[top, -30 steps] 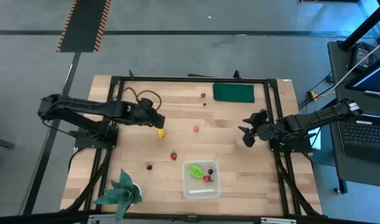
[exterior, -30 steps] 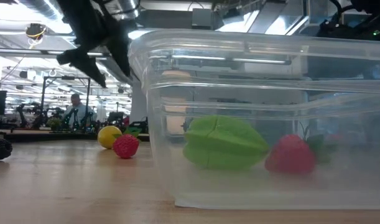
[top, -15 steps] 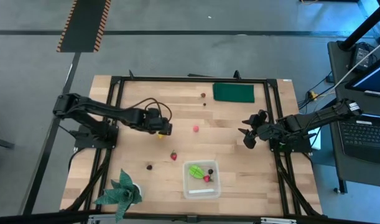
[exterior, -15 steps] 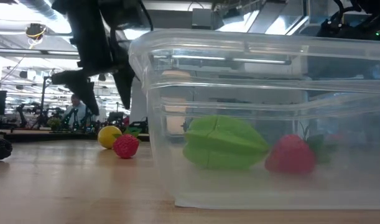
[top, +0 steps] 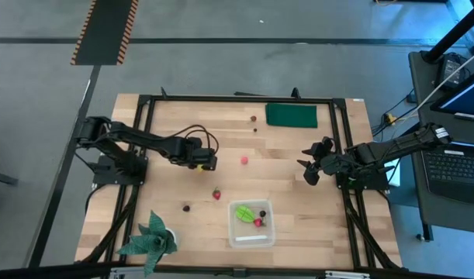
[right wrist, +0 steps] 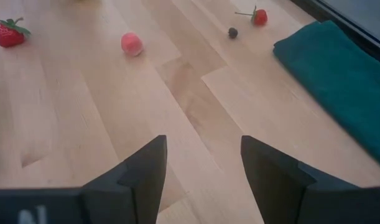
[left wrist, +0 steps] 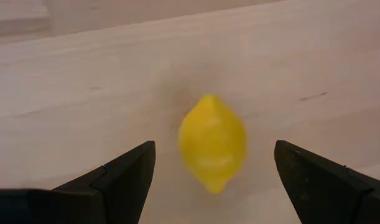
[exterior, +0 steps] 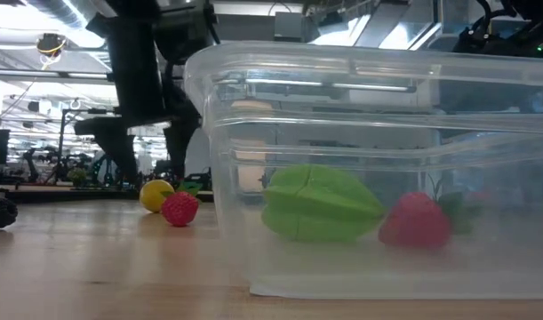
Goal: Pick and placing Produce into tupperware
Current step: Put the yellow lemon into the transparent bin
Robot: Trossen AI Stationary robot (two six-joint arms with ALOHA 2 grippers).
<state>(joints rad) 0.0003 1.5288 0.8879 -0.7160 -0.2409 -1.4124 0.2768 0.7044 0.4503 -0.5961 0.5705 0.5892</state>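
The left hand [left wrist: 213, 180] is wide open over the lemon [left wrist: 213, 142], 1 finger on each side, holding nothing.

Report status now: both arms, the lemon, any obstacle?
Left gripper jaws open over lemon, not gripping. Right gripper waiting, jaws open, empty. Nothing in the way.

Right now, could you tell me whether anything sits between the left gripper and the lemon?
Nothing visible does. The left gripper is open with the lemon lying on bare table between its fingers, untouched.
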